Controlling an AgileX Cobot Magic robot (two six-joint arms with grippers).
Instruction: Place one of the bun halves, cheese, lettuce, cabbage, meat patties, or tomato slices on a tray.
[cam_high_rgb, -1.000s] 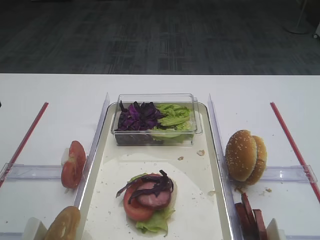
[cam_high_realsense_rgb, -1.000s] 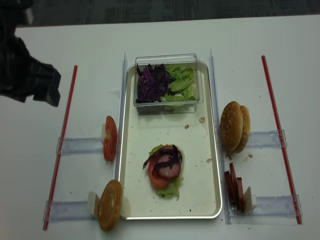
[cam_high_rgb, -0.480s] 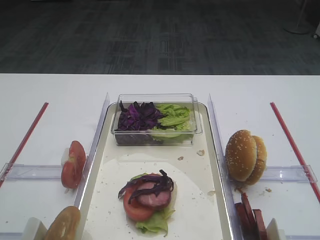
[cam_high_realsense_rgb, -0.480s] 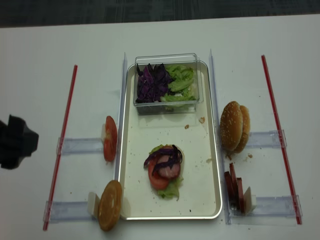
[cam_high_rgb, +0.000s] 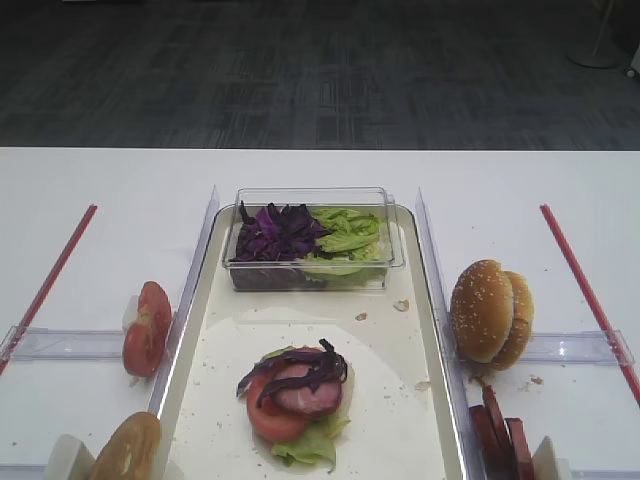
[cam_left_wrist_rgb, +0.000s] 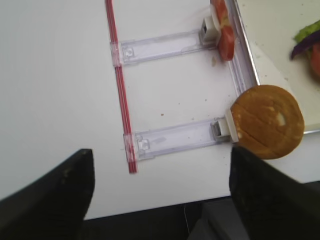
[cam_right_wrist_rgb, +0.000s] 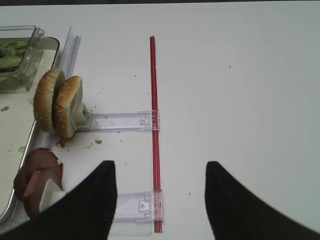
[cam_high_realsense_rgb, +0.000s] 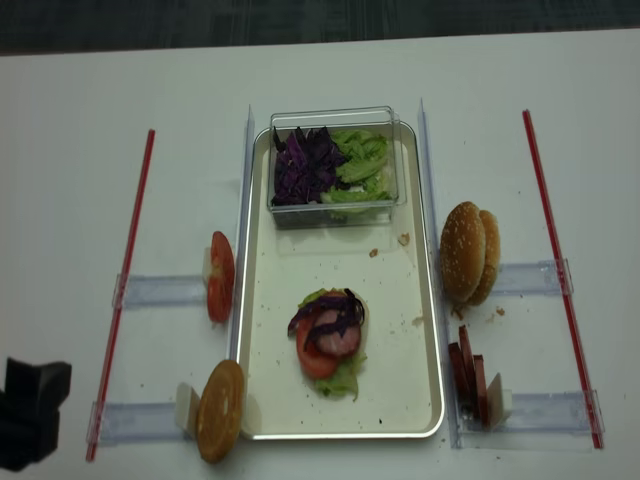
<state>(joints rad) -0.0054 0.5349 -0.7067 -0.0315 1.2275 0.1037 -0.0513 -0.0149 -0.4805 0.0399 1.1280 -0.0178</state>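
Note:
The tray (cam_high_realsense_rgb: 248, 300) lies in the middle. On its floor sits a stack (cam_high_realsense_rgb: 328, 340) of lettuce, a tomato slice, a meat patty and cabbage strips (cam_high_rgb: 300, 368). A bun half (cam_left_wrist_rgb: 267, 121) stands on edge by the tray's near left corner, with tomato slices (cam_high_realsense_rgb: 220, 277) farther back. Right of the tray stand two bun halves (cam_right_wrist_rgb: 57, 102) and meat patties (cam_right_wrist_rgb: 37, 177). My left gripper (cam_left_wrist_rgb: 161, 152) hangs open over the table's near left edge, holding nothing. My right gripper (cam_right_wrist_rgb: 160, 167) is open above a red strip, also holding nothing. Cheese is out of view.
A clear plastic box (cam_high_rgb: 312, 196) at the tray's far end holds cabbage (cam_high_rgb: 275, 232) and lettuce (cam_high_rgb: 347, 232). Red strips (cam_high_realsense_rgb: 125, 280) (cam_high_realsense_rgb: 555, 270) and clear plastic holders (cam_right_wrist_rgb: 122, 121) (cam_left_wrist_rgb: 165, 42) lie on the white table on both sides. The left arm's dark body (cam_high_realsense_rgb: 30, 412) shows at the near left corner.
The left arm has drawn back from the far left of the table to the near left corner. The food has stayed put.

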